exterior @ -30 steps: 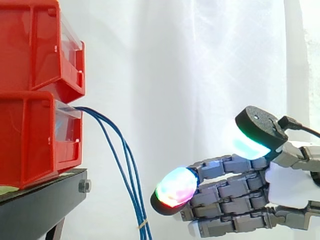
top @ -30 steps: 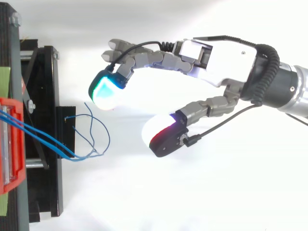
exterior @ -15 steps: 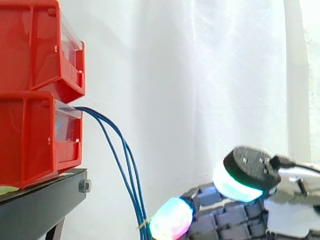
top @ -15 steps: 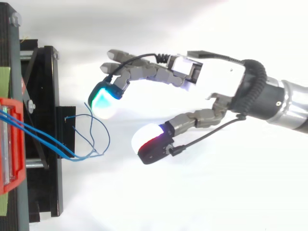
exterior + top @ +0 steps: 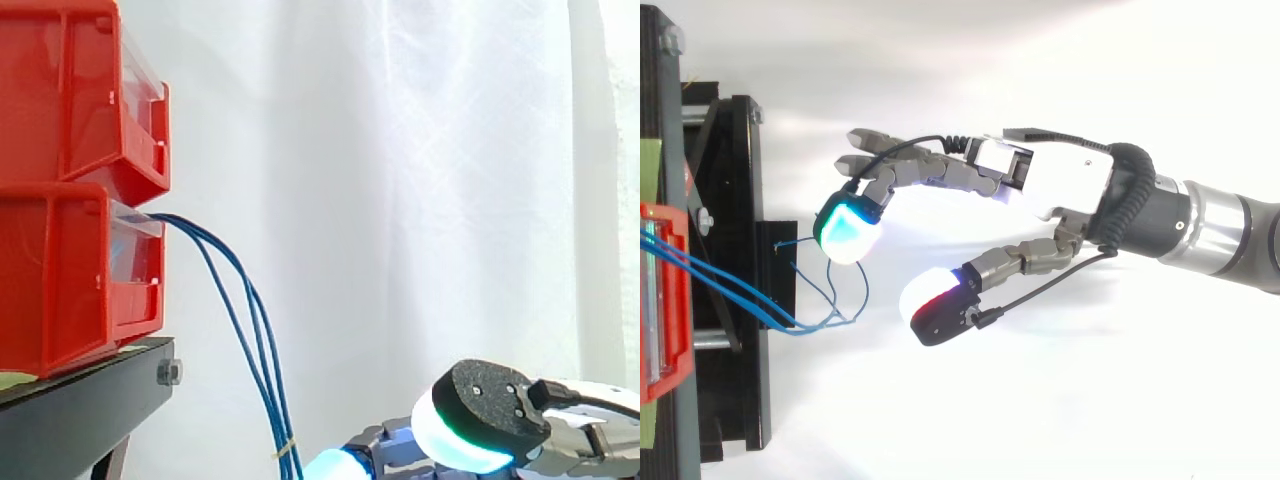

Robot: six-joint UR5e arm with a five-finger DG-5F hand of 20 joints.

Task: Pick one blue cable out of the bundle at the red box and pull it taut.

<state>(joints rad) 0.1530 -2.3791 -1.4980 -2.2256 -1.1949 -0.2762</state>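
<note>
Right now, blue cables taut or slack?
Slack. The blue cables sag in a curve from the lower red bin; the open hand holds none.

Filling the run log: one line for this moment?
robot hand: open, near cables | blue cables: slack, hanging from red box | grasp: none

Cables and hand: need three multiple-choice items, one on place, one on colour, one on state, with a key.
1. In the top view, the hand reaches in from:
A. the left edge
B. the right edge
C. the bottom edge

2. The cables are:
A. green
B. black
C. blue

3. The hand is:
A. open
B. shut on a cable
C. shut, holding nothing

Key:
1. B, its wrist runs off the right edge.
2. C, every strand hanging in the side view is blue.
3. A, fingers and thumb are spread wide, not closed on a cable.
</note>
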